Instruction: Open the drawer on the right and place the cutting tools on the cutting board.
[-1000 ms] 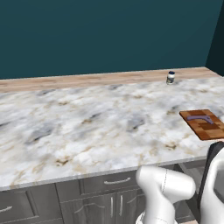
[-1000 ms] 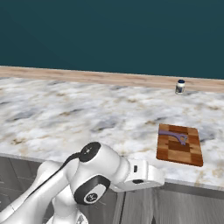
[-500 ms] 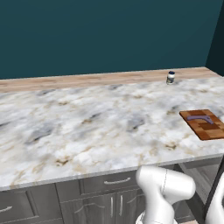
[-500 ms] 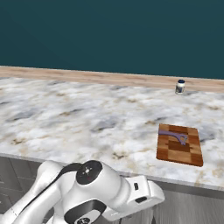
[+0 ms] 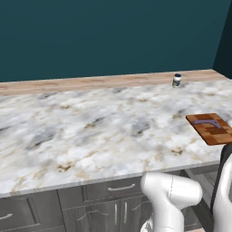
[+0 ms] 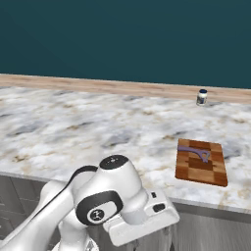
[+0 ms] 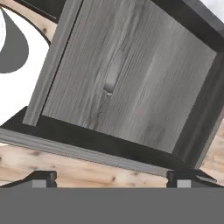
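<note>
The hand view looks down into the open drawer (image 7: 131, 87), whose light grey wood-grain floor carries one slim greyish cutting tool (image 7: 111, 81) lying near its middle. The claw (image 7: 111, 177) hangs just above the drawer's front panel, its two dark tips set wide apart with nothing between them. Beyond the panel there is pale wooden floor (image 7: 87, 168).

The two base views show the marble tabletop (image 5: 90, 131) instead. The checkered cutting board (image 6: 201, 162) lies near the tabletop's front edge, towards its right end, and a purple cutting tool (image 6: 195, 152) rests on the far part of the board; the left base view shows the same board (image 5: 212, 128) and tool (image 5: 207, 122) at its right edge. A small dark-capped jar (image 6: 201, 97) stands well behind the board, near the wooden strip (image 6: 98, 86) along the teal wall (image 6: 122, 39). In the left base view the jar (image 5: 176, 80) is also beside that strip.

Below the tabletop's front edge, the left base view shows dark grey cabinet fronts (image 5: 104, 199) with small metal handles. The white arm (image 6: 108, 201) crosses the lower part of the right base view, covering part of the cabinets left of the board.
</note>
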You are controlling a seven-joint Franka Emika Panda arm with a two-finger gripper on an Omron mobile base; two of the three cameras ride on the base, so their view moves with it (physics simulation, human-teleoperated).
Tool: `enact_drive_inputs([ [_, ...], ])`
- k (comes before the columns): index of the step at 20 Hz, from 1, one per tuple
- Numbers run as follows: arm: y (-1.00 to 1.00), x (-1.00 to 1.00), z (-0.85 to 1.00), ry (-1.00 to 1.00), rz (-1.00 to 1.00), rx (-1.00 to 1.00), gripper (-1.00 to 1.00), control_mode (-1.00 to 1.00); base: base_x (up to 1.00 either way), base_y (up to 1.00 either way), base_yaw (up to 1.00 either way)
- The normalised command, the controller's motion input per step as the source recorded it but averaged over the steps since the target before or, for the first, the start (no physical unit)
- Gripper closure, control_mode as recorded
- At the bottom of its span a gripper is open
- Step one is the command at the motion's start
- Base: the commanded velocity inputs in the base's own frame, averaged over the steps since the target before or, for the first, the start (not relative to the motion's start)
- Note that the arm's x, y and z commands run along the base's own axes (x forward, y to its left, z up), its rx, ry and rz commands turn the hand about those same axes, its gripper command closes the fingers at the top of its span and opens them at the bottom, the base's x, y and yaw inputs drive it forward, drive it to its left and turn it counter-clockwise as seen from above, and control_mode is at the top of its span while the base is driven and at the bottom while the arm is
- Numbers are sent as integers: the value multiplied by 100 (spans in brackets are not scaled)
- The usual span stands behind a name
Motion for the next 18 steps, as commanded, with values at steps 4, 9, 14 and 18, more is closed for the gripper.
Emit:
enact_drive_inputs([
  [4,10,-31,0,20,0,13,-100,-100,0,0,0],
  [9,16,-33,0,9,0,13,-100,-100,0,0,0],
  [14,29,-24,-8,0,-1,13,-100,-100,0,0,0],
  [18,40,-4,-10,0,-11,10,-100,-100,0,0,0],
])
